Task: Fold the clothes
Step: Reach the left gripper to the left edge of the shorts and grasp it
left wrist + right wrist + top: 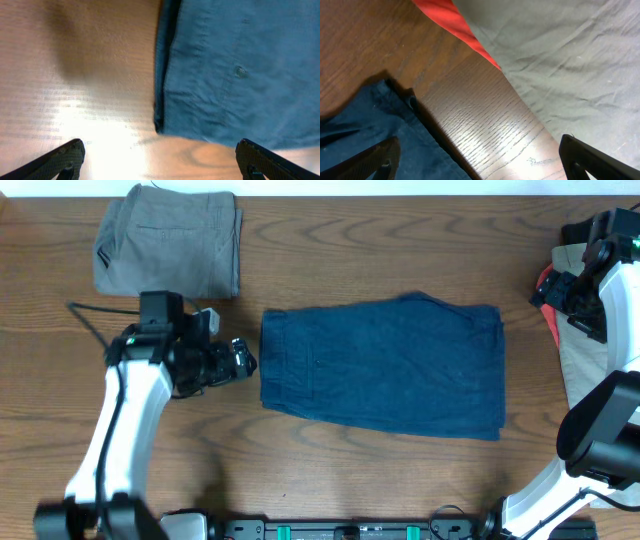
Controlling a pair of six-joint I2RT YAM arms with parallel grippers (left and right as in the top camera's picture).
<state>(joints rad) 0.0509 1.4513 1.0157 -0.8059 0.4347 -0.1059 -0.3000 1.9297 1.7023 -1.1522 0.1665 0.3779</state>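
Navy shorts [382, 368] lie flat; left claw [243, 360] and right claw [480, 165] both gape apart, empty. Pinching only one layer would skew the fold.

The shorts [385, 365] lay flat on the table [330, 480], about in its middle. The left gripper [245, 362] stood just beside their left edge, over bare table and apart from them. A folded garment [170, 240] lay at the far left corner, behind that gripper and just a little apart from the shorts. Along the right edge lay a spread cloth [580, 370], a strip of table between it and the shorts. The right gripper [558, 292] hung over that cloth's far end.
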